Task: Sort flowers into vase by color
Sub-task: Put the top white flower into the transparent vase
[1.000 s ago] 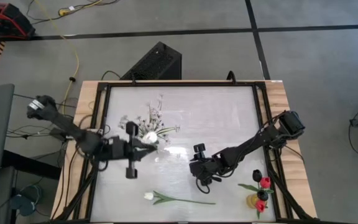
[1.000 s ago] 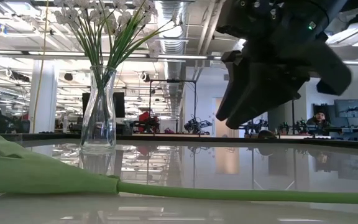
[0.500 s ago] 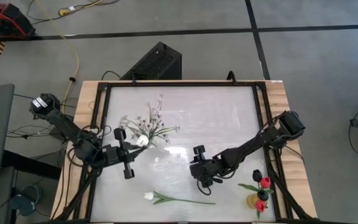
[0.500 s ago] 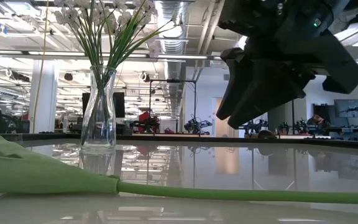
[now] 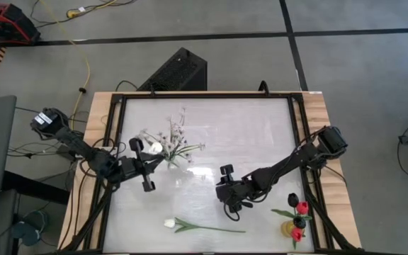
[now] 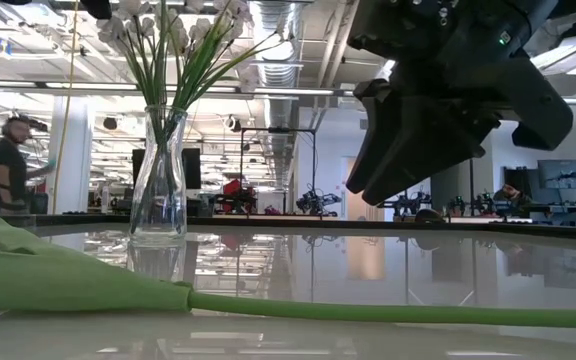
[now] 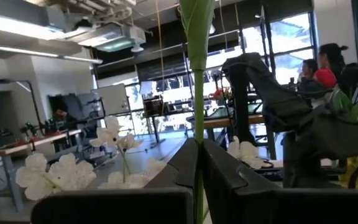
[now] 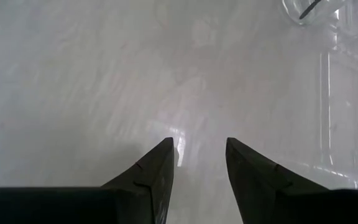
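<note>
My left gripper (image 5: pixel 151 159) is shut on the green stem (image 7: pixel 197 93) of a white tulip, whose head (image 5: pixel 155 147) sits just left of the glass vase (image 6: pixel 158 185). That vase holds sprigs of small white blossoms (image 5: pixel 173 138). My right gripper (image 5: pixel 229 196) hovers open over the table's middle, touching nothing. Another white tulip (image 5: pixel 171 223) lies flat on its stem and leaf (image 6: pixel 368 312) near the near edge. Red and dark tulips (image 5: pixel 299 207) stand in a vase at the near right corner. My left gripper pinches the white tulip's green stem (image 7: pixel 198 134) between its two fingers (image 7: pixel 185 168). The fingers come in roughly level from the table's left and lie across the stem. The stem stands upright and rises above the fingers, lifted clear of the table.
The corner vase is yellowish. A black frame (image 5: pixel 115 127) borders the white tabletop. Bare table lies at the far right (image 5: pixel 253 127). A person (image 6: pixel 8 160) is in the room behind.
My left gripper has drawn back toward the table's left edge, away from the vase, carrying the white tulip. The tulip's head has gone from over the vase to its left side. The right arm has kept still.
</note>
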Available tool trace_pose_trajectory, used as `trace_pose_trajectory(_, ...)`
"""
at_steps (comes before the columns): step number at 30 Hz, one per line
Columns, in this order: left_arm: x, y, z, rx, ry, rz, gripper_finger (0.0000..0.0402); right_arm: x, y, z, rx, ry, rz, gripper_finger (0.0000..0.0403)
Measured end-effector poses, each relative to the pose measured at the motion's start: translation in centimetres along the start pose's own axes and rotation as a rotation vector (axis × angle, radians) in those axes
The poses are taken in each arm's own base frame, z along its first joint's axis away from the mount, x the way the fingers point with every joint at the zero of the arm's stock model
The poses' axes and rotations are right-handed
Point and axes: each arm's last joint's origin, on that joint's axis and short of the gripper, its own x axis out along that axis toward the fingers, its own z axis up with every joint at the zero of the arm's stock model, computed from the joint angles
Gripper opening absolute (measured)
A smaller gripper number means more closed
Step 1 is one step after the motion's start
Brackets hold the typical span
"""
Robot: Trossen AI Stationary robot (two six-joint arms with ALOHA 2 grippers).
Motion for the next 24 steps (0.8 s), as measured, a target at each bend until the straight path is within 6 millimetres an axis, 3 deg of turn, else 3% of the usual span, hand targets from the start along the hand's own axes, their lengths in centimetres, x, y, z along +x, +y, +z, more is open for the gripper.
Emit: trace_pose_trajectory(24,0.6,0.0,-1.5,-0.030,0.106,0.029,0.0009,0.0,0.1,0.0,-0.011,0.000,0.002,0.0170)
